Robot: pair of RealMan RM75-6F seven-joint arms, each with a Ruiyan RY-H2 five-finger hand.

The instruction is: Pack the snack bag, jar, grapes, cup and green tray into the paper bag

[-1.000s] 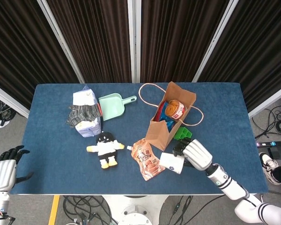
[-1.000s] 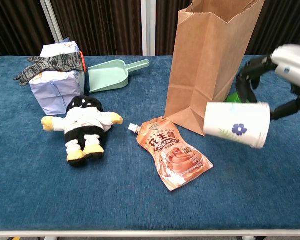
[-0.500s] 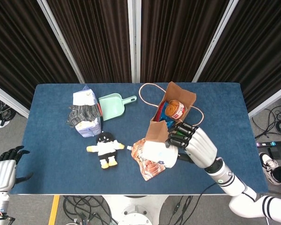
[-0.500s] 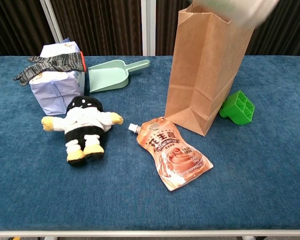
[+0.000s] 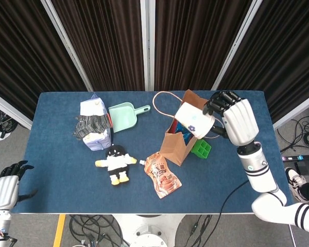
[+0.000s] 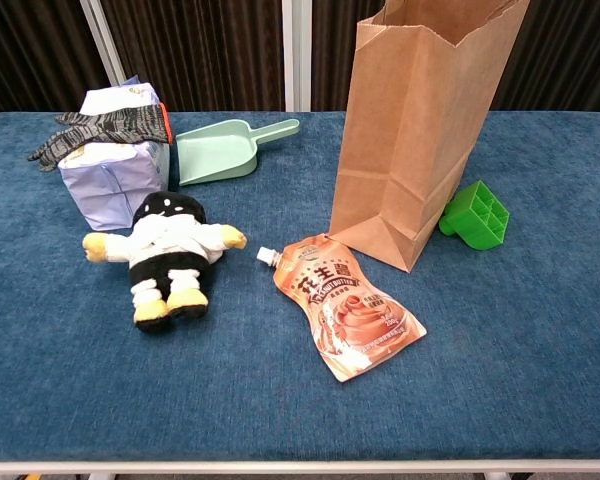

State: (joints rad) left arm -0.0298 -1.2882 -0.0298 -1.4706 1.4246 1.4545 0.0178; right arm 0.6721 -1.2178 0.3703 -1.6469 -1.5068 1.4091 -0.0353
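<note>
My right hand [image 5: 236, 118] holds the white cup [image 5: 194, 120] with a blue flower print, tilted on its side above the open mouth of the brown paper bag [image 5: 181, 144]. The bag [image 6: 420, 120] stands upright right of centre. The cup hides most of the bag's inside. The orange snack bag [image 5: 162, 174] lies flat in front of the paper bag [image 6: 348, 307]. The green tray [image 5: 201, 149] sits tipped against the bag's right side [image 6: 476, 214]. My left hand [image 5: 5, 188] hangs open off the table's left front corner. The chest view shows neither hand.
A plush doll [image 5: 114, 162] lies left of the snack bag. A lavender carton with a grey glove [image 5: 94, 126] on it stands at the left. A mint dustpan [image 5: 126, 114] lies behind the doll. The paper bag's handles [image 5: 162, 103] loop out to its left and right sides.
My right hand has lifted the cup from beside the snack bag up and back, over the paper bag's opening. The green tray is uncovered again. The left hand has not moved.
</note>
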